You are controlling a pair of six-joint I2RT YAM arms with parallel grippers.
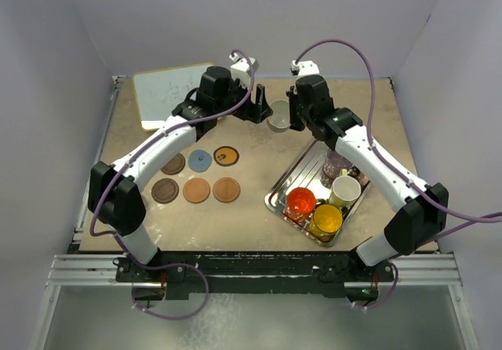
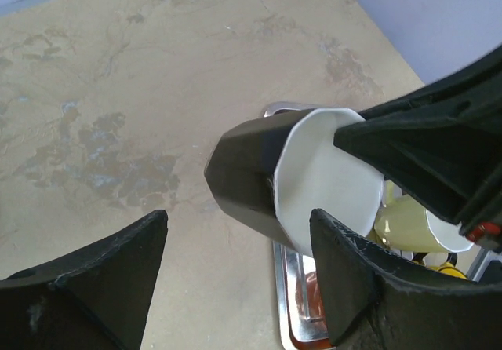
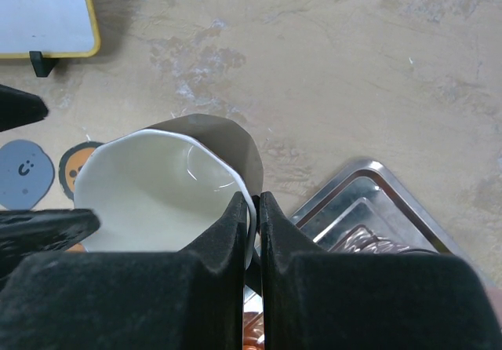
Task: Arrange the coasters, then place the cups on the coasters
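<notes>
Six coasters [image 1: 196,190] lay arranged, and the black mug [image 2: 259,177] hung above the tabletop [image 1: 251,169] mid-handover, right jaws clamped on its rim, left jaws open around it, likely needing to close next.

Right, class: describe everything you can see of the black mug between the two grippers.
The black mug is faceted, dark outside and glossy white inside, empty, with no handle showing. It is mouth roughly up over the far middle of the table, beyond the tray. The right gripper pinches its rim wall; the left gripper, open, flanks it, contact unclear.
</notes>
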